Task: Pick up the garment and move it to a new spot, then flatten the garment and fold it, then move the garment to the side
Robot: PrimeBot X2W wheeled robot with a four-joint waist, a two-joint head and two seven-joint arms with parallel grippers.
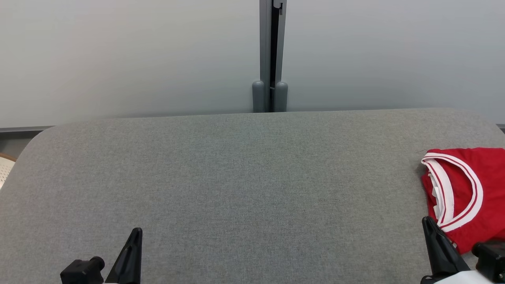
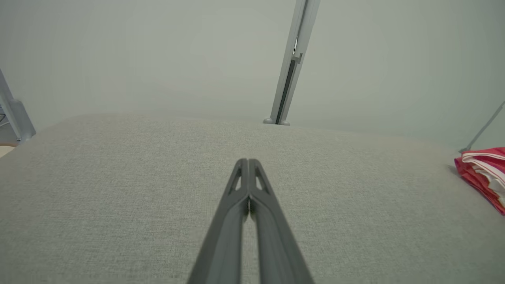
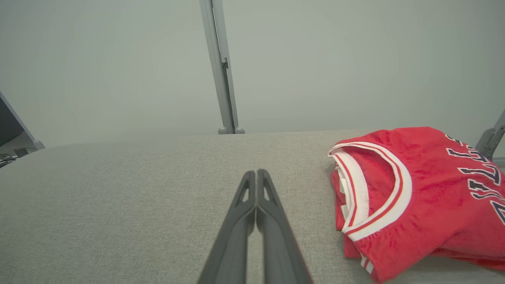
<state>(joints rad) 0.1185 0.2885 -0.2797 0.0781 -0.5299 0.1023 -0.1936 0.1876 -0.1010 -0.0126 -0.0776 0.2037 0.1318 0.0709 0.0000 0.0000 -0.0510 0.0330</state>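
The red garment (image 1: 473, 185), at the tabletop's (image 1: 236, 177) right edge, is cut off by the head view's border; its dark lettering (image 3: 478, 173) (also clipped, in the right wrist view) cannot be read.

A big table (image 1: 236, 177) with a soft grey cloth top is in front, and its far corners are round. Behind it is a plain pale wall (image 1: 118, 59). A thin grey post (image 1: 270, 47) runs up the wall, with a dark gap down its middle. At the bottom of the post are two small round grey feet (image 1: 258, 96), side by side, right at the table's far edge. Past the table's left edge a pale thing with little holes (image 1: 5, 167) peeks in; it may be a chair
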